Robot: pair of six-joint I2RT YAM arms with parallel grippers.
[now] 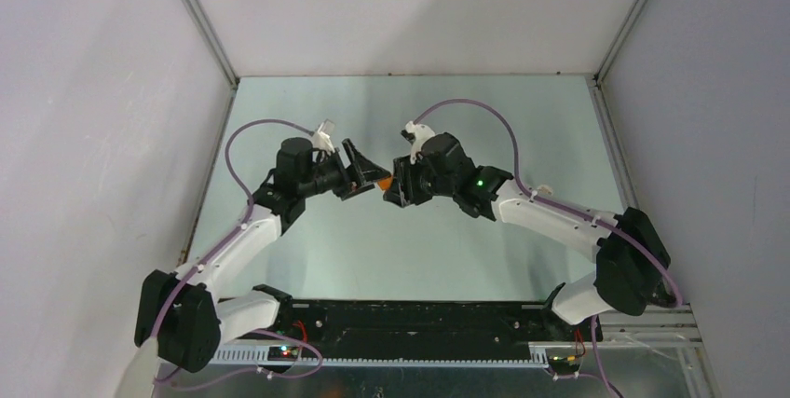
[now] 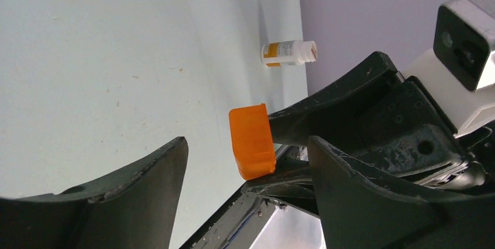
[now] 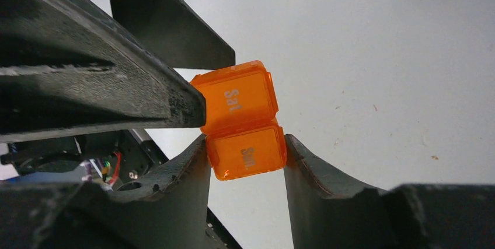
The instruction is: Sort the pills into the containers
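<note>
So both arms met over the middle of the table (image 1: 419, 249), wrists pointed at each other. The right gripper (image 3: 245, 147) was clamped on the orange box (image 3: 236, 97), pinching the lower compartment from both sides. That one looked like it read "Sun", and the one stacked above it said "Sat". The box was see-through orange with two cells joined together. The left gripper (image 1: 371, 174) was spread wide, grabbing nothing. From its own wrist cam the box sat out in front of the gap between its fingers. From the right wrist cam, one left fingertip (image 3: 192, 106) looked like it was right against the edge of the "Sat" cell, though I couldn't say if it really touched. Further back, the white pill bottle (image 2: 288, 52) stood upright on the table, well apart from the grippers.
</note>
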